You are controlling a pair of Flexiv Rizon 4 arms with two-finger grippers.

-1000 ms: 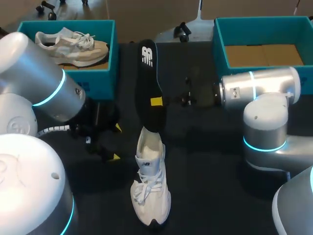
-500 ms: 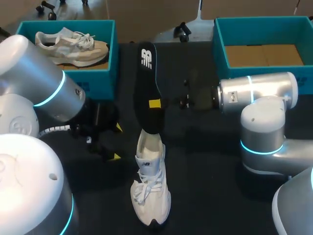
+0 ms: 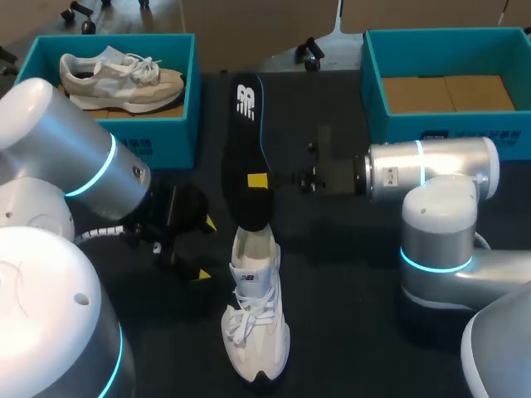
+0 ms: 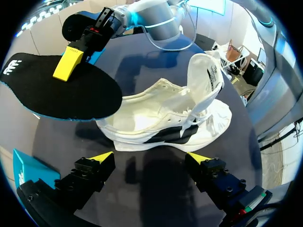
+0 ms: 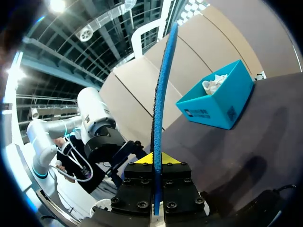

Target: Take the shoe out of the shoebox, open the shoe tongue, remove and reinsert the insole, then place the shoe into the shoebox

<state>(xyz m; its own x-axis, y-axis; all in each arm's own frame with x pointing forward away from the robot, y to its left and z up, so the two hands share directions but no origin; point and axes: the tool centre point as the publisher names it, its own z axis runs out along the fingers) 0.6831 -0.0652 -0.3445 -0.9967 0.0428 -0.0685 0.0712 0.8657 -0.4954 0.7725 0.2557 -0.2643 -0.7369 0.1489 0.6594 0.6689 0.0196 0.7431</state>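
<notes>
A white shoe (image 3: 255, 319) lies on the black table, toe toward the front edge, tongue pulled up (image 4: 204, 78). Over its heel opening hangs the black insole (image 3: 243, 145), blue-edged (image 5: 161, 94), its lower end at the shoe's collar. My right gripper (image 3: 260, 180) is shut on the insole's middle, one yellow tip lying on its face (image 4: 66, 64). Left of the shoe, low over the table, my left gripper (image 3: 203, 249) stands open. In the left wrist view the left gripper (image 4: 150, 158) faces the shoe's side (image 4: 165, 123), with nothing between its fingers.
A teal shoebox (image 3: 178, 124) at the back left holds a second, beige shoe (image 3: 120, 75). It also shows ahead of the right gripper as a teal shoebox (image 5: 218, 101). Another teal shoebox (image 3: 373, 91) at the back right has only a cardboard floor.
My right arm has carried the insole a little left and down, so its lower end now sits closer over the shoe's heel. The left gripper has shifted slightly toward the shoe.
</notes>
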